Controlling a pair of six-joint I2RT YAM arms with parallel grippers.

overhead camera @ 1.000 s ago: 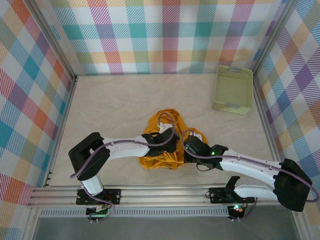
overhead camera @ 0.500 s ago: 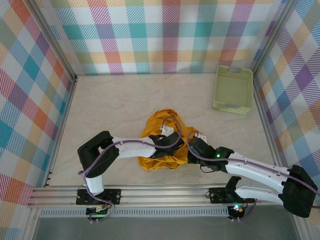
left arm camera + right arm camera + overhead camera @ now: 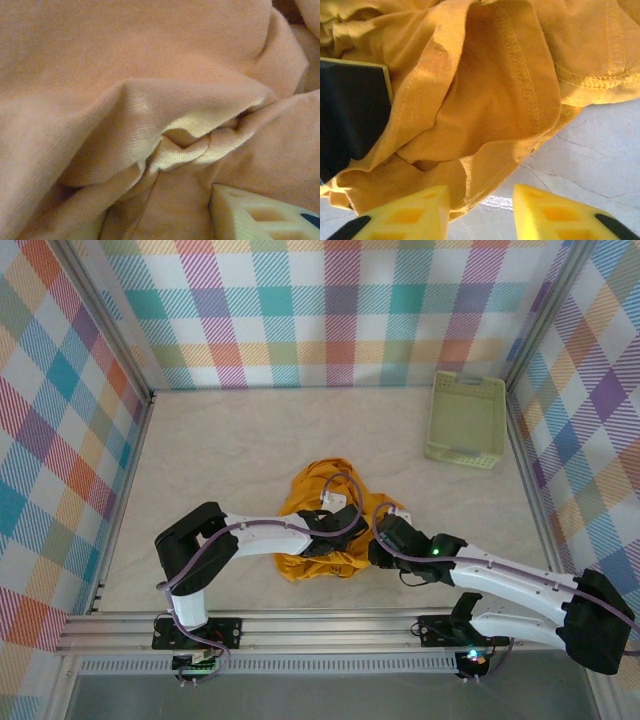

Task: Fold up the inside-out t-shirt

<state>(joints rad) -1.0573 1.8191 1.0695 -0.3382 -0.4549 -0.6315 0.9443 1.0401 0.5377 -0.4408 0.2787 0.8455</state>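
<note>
The inside-out t-shirt (image 3: 322, 490) lies crumpled in a mustard heap at the table's middle. My left gripper (image 3: 333, 539) is pushed into the heap from the left. In the left wrist view folds of cloth (image 3: 150, 100) press against the lens, and one pale finger (image 3: 250, 217) shows at the lower right while the other is covered. My right gripper (image 3: 377, 543) sits at the heap's right edge. Its yellow fingers stand apart (image 3: 480, 197), low over the table, and a stitched hem of the shirt (image 3: 485, 165) hangs just ahead, touching the left finger (image 3: 415, 210).
A pale green basket (image 3: 466, 420) stands at the back right by the plaid wall. Bare marbled tabletop (image 3: 590, 155) lies under and to the right of the right gripper. A black part of the left arm (image 3: 350, 115) shows through the cloth.
The right gripper's jaws have come apart and let the hem go. Both grippers have stayed at about the same place, and so has the shirt.
</note>
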